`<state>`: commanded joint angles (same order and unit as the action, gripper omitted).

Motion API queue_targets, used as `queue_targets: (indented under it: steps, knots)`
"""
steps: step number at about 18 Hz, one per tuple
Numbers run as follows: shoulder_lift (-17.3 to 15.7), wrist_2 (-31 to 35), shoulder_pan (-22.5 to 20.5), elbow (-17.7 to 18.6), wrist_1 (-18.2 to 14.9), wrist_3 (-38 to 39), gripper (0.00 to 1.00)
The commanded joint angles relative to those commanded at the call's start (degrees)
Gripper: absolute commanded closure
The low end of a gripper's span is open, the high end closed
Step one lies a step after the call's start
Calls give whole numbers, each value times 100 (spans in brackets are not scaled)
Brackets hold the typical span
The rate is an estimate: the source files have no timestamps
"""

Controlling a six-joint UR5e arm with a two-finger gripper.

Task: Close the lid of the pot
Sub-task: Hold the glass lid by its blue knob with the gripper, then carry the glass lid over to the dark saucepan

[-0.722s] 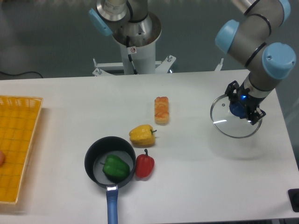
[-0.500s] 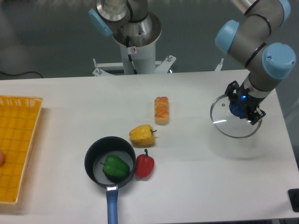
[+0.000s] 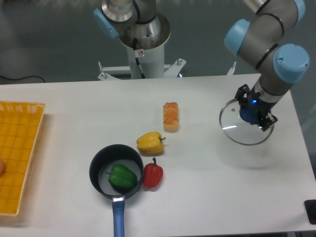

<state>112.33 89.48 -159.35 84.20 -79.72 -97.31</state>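
We note that since the earlier frames the lid (image 3: 244,123) and the gripper (image 3: 253,112) have shifted slightly left and up, the shadow beneath now lying more clearly apart, which we read as the lid lifted off the table (image 3: 207,197). Nearest the camera, the pot (image 3: 116,171) stands open near the front edge, its blue handle pointing toward us, a green pepper (image 3: 122,177) inside it; a red pepper (image 3: 152,175) touches its right wall and a yellow pepper (image 3: 150,143) lies just beyond. Further back sits a bread roll (image 3: 171,116), and at the far left a yellow basket (image 3: 19,148). At the far right the gripper is clenched on the lid's blue knob. We judge the carry to be just begun: the next move calls for a long leftward, forward traverse, held high enough to pass over the peppers, then a level descent centred on the rim. The path between is open; the red pepper against the wall may foul seating
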Motion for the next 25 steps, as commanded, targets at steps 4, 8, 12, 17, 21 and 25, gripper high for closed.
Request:
queue_targets:
  steps: [4,8,12,17,21,25]
  knots:
    - [-228,-132,211,193,-9,282,41]
    - [-378,-124,501,352,-18,607,41]
    - [-484,-124,826,422,-18,1020,41]
    - [-519,-124,1265,422,-18,1573,41]
    - [-510,-106,1521,422,-18,1916,41]
    - [-501,-89,1828,405,-18,2241,41]
